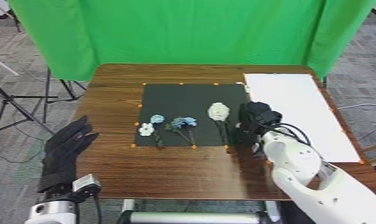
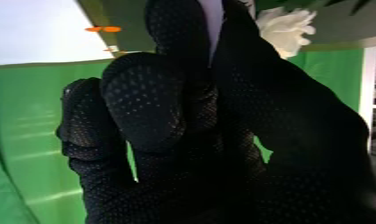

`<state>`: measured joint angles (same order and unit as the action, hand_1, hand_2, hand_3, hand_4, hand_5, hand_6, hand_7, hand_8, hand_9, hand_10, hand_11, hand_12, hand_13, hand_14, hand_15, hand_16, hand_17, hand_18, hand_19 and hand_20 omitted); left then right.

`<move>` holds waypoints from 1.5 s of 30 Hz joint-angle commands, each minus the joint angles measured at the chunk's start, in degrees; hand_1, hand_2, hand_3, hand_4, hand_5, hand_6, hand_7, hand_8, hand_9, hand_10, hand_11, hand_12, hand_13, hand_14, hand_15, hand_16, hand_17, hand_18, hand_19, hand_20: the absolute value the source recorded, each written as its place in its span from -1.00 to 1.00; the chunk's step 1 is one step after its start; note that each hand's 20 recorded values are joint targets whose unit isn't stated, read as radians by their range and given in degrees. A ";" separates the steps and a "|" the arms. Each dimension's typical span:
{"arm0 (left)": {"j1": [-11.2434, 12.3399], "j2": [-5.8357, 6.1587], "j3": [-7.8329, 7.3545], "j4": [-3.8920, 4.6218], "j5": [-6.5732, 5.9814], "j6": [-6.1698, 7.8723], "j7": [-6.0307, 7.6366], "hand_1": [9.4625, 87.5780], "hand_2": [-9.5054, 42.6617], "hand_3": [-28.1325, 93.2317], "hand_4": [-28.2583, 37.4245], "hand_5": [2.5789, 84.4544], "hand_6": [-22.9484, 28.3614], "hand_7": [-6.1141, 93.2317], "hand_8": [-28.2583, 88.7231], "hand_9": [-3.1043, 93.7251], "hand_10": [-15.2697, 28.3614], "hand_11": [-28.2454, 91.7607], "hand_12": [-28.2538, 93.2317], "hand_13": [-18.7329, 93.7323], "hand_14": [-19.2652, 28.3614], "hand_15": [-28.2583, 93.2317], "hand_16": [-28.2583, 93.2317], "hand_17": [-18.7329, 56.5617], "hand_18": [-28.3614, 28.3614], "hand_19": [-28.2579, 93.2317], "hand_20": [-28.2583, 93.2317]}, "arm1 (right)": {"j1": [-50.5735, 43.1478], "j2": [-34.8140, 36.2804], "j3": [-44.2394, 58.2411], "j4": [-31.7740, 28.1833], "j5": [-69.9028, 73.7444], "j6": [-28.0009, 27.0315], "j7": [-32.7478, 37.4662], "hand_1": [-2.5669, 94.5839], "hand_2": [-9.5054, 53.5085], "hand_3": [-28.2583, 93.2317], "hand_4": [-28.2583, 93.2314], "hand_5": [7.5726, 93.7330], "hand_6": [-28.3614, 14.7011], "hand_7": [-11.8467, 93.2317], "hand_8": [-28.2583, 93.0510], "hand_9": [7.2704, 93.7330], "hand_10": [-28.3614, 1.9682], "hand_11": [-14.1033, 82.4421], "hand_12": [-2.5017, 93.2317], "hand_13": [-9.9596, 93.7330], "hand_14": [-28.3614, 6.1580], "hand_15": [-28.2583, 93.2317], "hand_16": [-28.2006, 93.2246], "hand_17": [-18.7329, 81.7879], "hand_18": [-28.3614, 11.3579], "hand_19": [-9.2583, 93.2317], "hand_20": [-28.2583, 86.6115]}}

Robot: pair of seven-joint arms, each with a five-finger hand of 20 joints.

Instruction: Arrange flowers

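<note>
White flower (image 1: 218,112) lies just left of your right robot hand (image 1: 260,116), the nearer one, stem pointing toward you. Can't tell if that's clamped on anything; left robot hand (image 1: 65,150) has fingers loosely extended.

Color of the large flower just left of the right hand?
Creamy white, best in head view.

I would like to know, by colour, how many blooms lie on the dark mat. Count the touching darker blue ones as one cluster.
White blooms: 2
Light blue bloom: 1
Darker blue cluster: 1
Total: 4
</note>
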<state>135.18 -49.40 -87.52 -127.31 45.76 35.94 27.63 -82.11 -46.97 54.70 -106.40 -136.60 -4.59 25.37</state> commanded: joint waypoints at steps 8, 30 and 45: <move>1.08 -0.75 -0.39 -0.28 0.43 -0.58 -0.23 -0.54 -0.44 0.85 -0.66 -0.12 0.29 -0.54 -0.71 -0.29 0.58 0.08 -0.45 -0.23 0.94 0.55 -0.83 -0.75 0.76 0.47 -0.48 | -1.86 -1.62 0.34 -1.33 -1.02 -0.57 -1.32 0.11 -1.00 0.72 -1.00 0.64 0.32 -0.32 -0.51 0.84 0.38 -0.34 -0.13 0.70 0.38 0.53 -0.22 0.25 -0.51 1.00 -0.27; 1.77 -1.09 -0.78 -0.45 0.52 -0.27 -0.46 -0.54 -0.43 0.85 -0.66 -0.11 0.29 -0.54 -0.71 -0.29 0.58 0.08 -0.46 -0.23 0.94 0.55 -0.83 -0.74 0.76 0.47 -0.48 | -7.15 -2.72 7.58 -6.03 0.66 -6.59 -2.17 -0.31 -0.91 0.81 -0.95 0.46 0.14 -0.41 -0.73 0.57 -0.09 0.02 -0.51 0.59 0.19 0.58 -0.25 0.16 -0.68 1.00 -0.27; 1.99 0.16 -2.05 -0.08 -0.68 0.22 -0.18 -0.55 -0.45 0.84 -0.68 -0.12 0.29 -0.55 -0.71 -0.29 0.58 0.08 -0.46 -0.24 0.95 0.55 -0.83 -0.75 0.76 0.47 -0.48 | -6.84 -3.45 20.93 -6.78 14.90 -14.77 -3.69 -0.46 -0.61 0.80 -0.92 0.28 0.00 -0.46 -0.71 0.34 -0.30 -0.07 -0.54 0.41 -0.06 0.58 -0.28 0.02 -0.70 0.95 -0.43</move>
<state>136.69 -50.35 -88.31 -127.38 46.01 35.87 27.55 -89.33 -47.89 64.83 -113.85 -131.02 -10.98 24.57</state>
